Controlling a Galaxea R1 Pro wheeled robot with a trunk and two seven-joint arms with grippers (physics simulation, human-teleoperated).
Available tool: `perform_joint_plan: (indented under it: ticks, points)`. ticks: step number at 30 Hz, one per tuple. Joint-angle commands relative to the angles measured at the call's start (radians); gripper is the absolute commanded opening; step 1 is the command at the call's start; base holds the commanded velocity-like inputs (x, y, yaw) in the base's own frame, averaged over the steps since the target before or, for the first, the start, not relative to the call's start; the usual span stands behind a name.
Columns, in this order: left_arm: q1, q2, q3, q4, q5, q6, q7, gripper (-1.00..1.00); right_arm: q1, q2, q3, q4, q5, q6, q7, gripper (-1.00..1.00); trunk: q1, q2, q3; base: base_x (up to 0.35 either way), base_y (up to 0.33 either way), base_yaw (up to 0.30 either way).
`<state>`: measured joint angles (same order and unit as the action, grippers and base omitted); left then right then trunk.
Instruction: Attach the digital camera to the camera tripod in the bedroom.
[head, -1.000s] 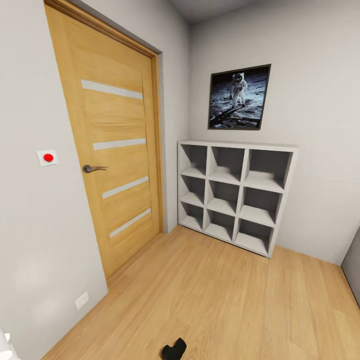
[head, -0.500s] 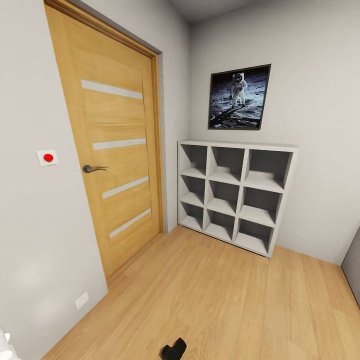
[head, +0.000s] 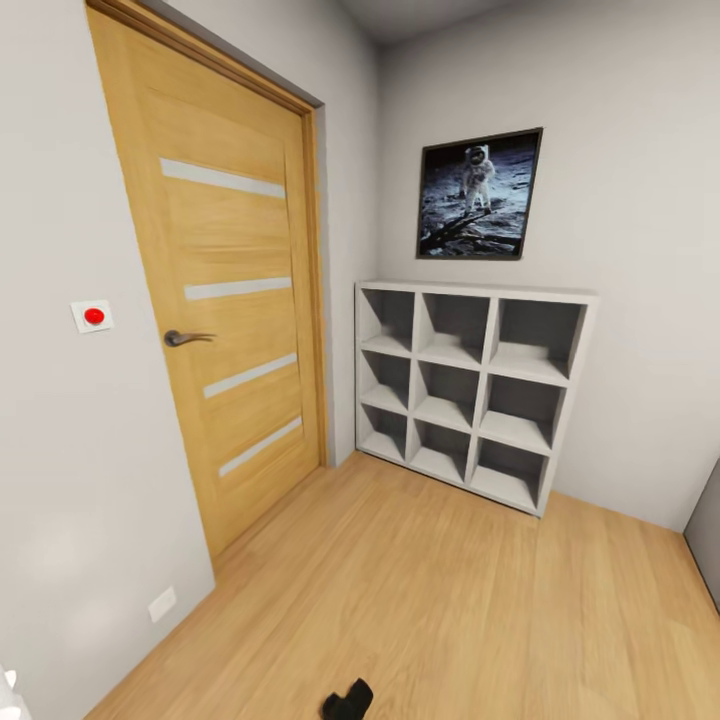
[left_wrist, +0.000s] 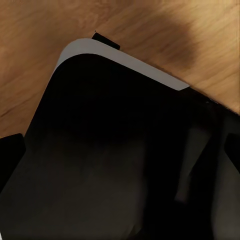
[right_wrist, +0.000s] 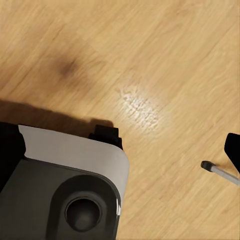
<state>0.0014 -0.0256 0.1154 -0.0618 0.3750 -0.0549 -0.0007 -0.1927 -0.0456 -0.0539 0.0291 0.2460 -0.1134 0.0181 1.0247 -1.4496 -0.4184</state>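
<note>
Between the wooden door (head: 235, 300) and the white cube shelves (head: 472, 390), bare wood floor (head: 430, 610) of the bedroom lies open, while the wrist views look down on the robot's dark base (left_wrist: 115, 160) and floor, so whether the fingers are apart or together cannot be told.

Black base shell (left_wrist: 110, 165), pale grey rounded edge, dark round recess (right_wrist: 82, 212)

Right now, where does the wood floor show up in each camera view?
Head view: the wood floor spans the lower part, before the white shelf.
Left wrist view: floor past the robot's grey-rimmed body.
Right wrist view: floor around that body.
Shared landmark: the grey rim.
</note>
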Motion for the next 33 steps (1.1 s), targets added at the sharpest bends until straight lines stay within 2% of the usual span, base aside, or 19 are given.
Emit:
perform_joint_plan:
  ticks: [1, 8, 19, 33]
  points:
    - [0.000, 0.000, 0.007, -0.001, -0.002, -0.001, 0.000, 1.00, -0.001, 0.000, -0.006, 0.003, 0.006, -0.006, 0.002, 1.00, 0.000, 0.000, -0.001, 0.184, 0.005, 0.000]
    - [0.000, 0.000, 0.004, -0.001, -0.002, -0.001, -0.001, 1.00, -0.002, 0.001, -0.007, 0.003, 0.001, -0.007, 0.002, 1.00, 0.000, 0.000, -0.001, 0.285, 0.120, 0.000]
    - [0.000, 0.000, 0.004, -0.001, -0.002, -0.001, -0.001, 1.00, -0.002, 0.001, -0.012, 0.003, -0.003, -0.006, 0.002, 1.00, 0.000, 0.000, -0.001, 0.274, 0.238, -0.012]
    - [0.000, -0.001, 0.005, -0.001, -0.002, -0.001, -0.001, 1.00, -0.002, 0.001, -0.013, 0.003, -0.004, -0.006, 0.002, 1.00, 0.000, 0.000, -0.001, 0.176, 0.270, -0.200]
